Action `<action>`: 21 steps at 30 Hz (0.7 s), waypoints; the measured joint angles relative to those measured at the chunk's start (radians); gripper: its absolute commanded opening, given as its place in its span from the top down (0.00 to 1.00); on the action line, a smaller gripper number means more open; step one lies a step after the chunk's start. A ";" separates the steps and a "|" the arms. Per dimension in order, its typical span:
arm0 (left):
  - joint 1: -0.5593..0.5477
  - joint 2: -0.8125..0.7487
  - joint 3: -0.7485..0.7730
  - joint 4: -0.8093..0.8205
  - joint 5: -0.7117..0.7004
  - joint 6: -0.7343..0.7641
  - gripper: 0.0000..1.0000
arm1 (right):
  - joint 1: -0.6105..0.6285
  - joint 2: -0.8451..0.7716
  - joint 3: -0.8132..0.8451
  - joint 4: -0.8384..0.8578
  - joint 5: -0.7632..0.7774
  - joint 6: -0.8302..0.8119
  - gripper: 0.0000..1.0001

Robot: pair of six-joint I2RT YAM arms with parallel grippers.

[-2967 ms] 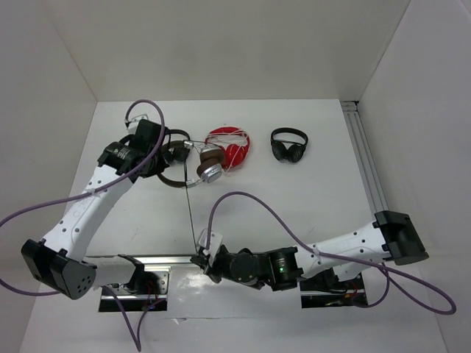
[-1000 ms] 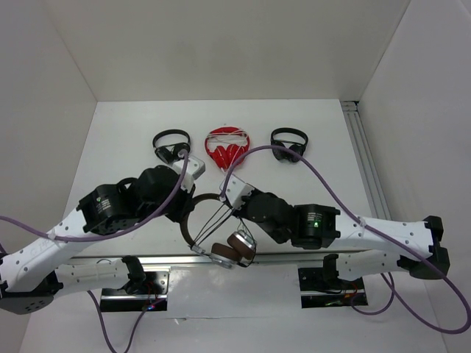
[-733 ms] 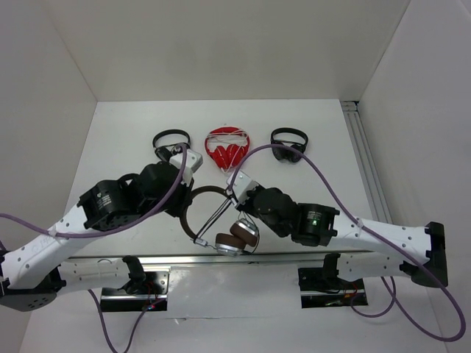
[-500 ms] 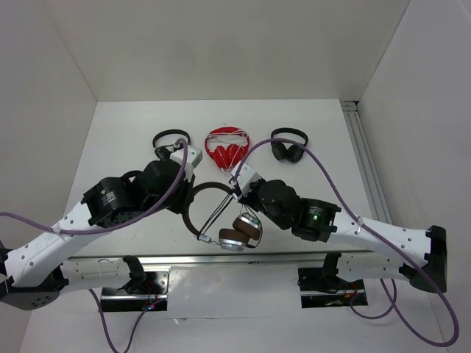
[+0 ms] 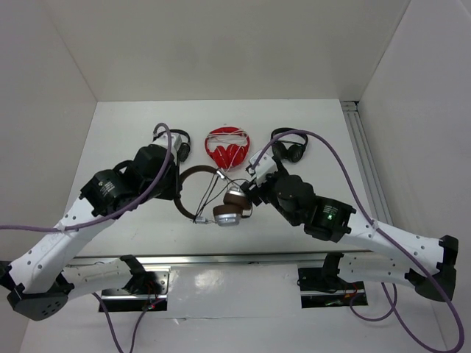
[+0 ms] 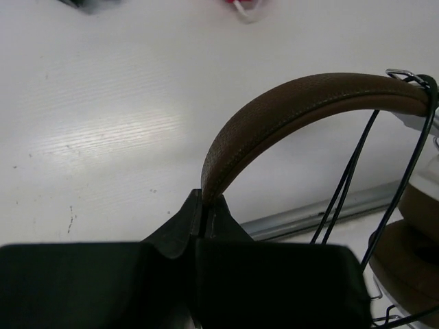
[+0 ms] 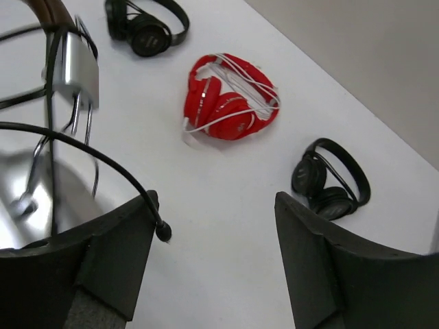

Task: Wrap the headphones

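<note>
White counter (image 5: 316, 184), walled in. Mid-counter: left end effector (image 6: 204, 204) clamped on the brown band of the headphones (image 5: 234, 200), black cable strung across. Right end effector (image 7: 214, 209) just beside them, fingers spread wide, gripping nothing. Far edge: red pair (image 5: 227, 147) between two black pairs (image 5: 288, 145).
</note>
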 measured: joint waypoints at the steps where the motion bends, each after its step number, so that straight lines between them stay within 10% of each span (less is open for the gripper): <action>1: 0.026 0.000 -0.005 0.003 0.001 -0.003 1.00 | -0.006 -0.002 0.000 0.000 0.016 0.002 0.21; 6: 0.135 0.000 -0.031 0.030 0.018 -0.014 1.00 | -0.019 0.004 -0.003 -0.026 0.087 0.017 0.06; 21: 0.220 0.000 -0.126 0.118 0.373 0.064 1.00 | -0.176 0.099 0.003 -0.021 0.072 0.045 0.12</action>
